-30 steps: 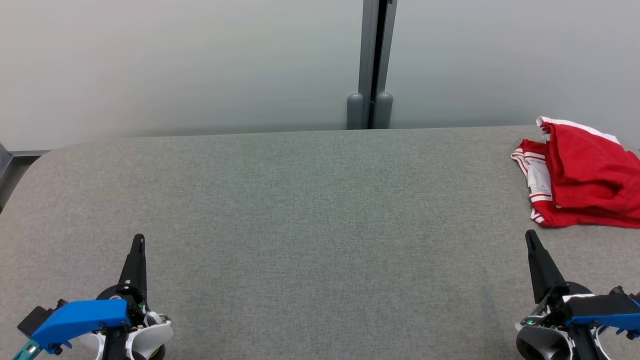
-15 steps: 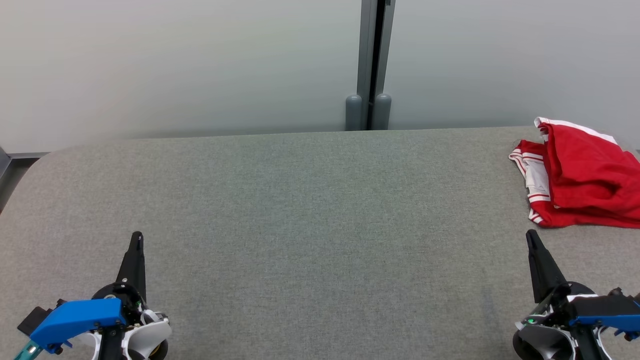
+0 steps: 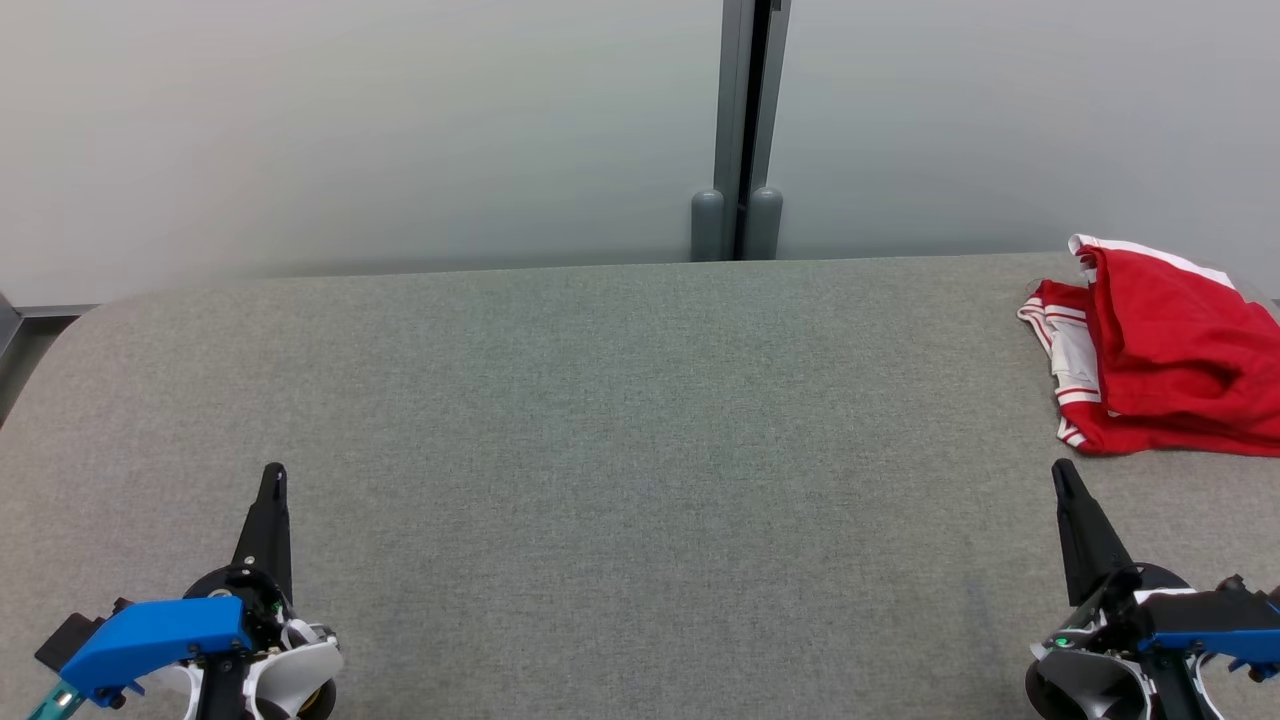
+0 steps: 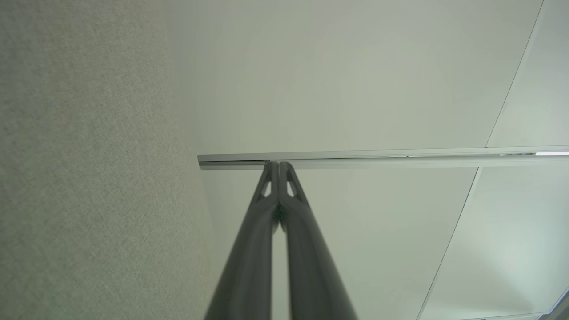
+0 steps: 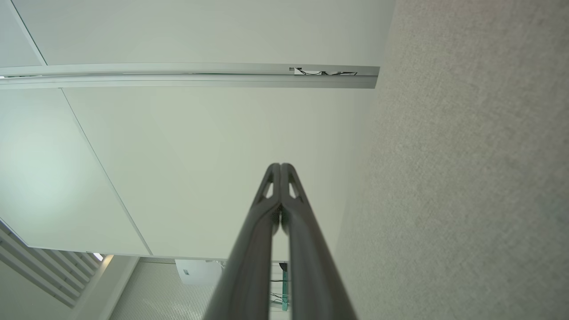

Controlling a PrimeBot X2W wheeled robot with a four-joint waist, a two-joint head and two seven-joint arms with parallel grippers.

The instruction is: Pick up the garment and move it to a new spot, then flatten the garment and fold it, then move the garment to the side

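Plainly, what matters is where the red garment with white striped trim [image 3: 1170, 350] lies relative to the grippers. It sits on the grey fabric-covered table [image 3: 640, 420], far to the right of the dark grey vertical wall post [image 3: 745, 130] and a little nearer the robot than the post's foot. It is a loose, doubled-over heap, cut off by the head view's right edge, so its long axis cannot be judged. The striped hem faces the post side.

The right gripper [image 3: 1062, 475] is much the nearer of the two: just short of the heap's near edge, apart from it, its tip pointing away from the robot. The left gripper [image 3: 273, 472] is well over on the other side of the post. Both have their fingers pressed together on nothing, as the right wrist view [image 5: 280, 166] and the left wrist view [image 4: 278, 164] show.

A heap at the table's side fits either a garment waiting to be picked up or one already folded and put aside.

No brand, label or legible writing can be seen on the cloth.
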